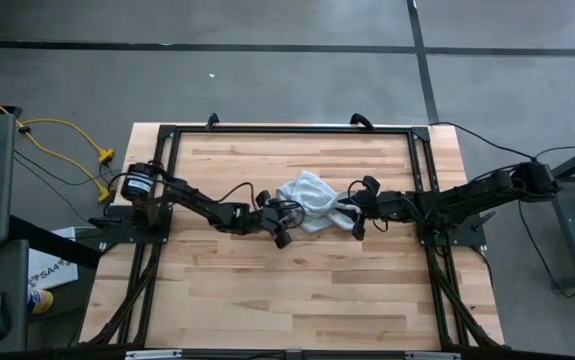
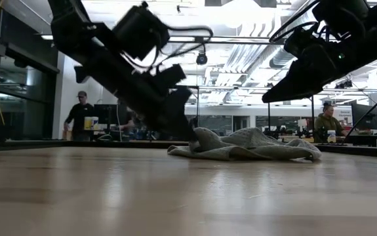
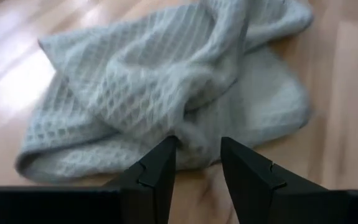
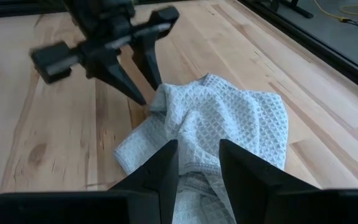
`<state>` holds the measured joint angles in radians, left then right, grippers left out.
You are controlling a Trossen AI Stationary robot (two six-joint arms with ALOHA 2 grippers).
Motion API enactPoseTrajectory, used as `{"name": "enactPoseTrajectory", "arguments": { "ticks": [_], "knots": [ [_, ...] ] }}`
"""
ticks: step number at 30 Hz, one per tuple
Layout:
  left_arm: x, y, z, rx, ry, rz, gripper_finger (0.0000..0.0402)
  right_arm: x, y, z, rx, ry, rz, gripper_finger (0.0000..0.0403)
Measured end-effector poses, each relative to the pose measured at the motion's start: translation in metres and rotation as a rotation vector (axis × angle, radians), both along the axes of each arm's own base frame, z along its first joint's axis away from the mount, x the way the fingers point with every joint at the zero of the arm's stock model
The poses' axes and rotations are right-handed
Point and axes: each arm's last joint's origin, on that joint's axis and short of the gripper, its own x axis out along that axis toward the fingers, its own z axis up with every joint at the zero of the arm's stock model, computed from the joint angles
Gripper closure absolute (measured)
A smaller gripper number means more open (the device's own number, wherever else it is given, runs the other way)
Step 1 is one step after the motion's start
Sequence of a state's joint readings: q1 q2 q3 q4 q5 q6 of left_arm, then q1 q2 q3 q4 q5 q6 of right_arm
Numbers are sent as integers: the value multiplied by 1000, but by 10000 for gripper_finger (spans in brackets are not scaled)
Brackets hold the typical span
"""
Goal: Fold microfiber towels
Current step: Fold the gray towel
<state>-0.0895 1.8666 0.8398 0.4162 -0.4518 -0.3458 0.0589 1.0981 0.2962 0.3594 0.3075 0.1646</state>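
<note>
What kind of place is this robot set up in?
Probably an open lab or workshop: exposed ceiling ducts, people at desks behind the wooden table, and a concrete floor around it.

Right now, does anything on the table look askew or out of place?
Only the light grey-white waffle-textured microfiber towel: it lies crumpled in a lumpy heap mid-table, not spread flat or folded. The left hand and right hand, both open, flank it. Nothing looks spilled or damaged.

Grey floor (image 1: 267,70), bright ceiling lights (image 2: 240,13), people at desks (image 2: 329,121)
</note>
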Motion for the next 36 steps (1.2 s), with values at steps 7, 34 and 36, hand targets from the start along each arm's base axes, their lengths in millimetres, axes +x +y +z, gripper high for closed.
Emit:
{"name": "enactPoseTrajectory", "arguments": {
  "ticks": [7,34,36],
  "knots": [
    [12,1,2,52,1,-7,275,0,0,1,2,-10,2,292],
    [-3,8,32,284,154,102,400,-1,0,-2,1,18,4,292],
    [-7,8,40,290,147,110,400,-1,0,-2,0,20,3,292]
  ]
}}
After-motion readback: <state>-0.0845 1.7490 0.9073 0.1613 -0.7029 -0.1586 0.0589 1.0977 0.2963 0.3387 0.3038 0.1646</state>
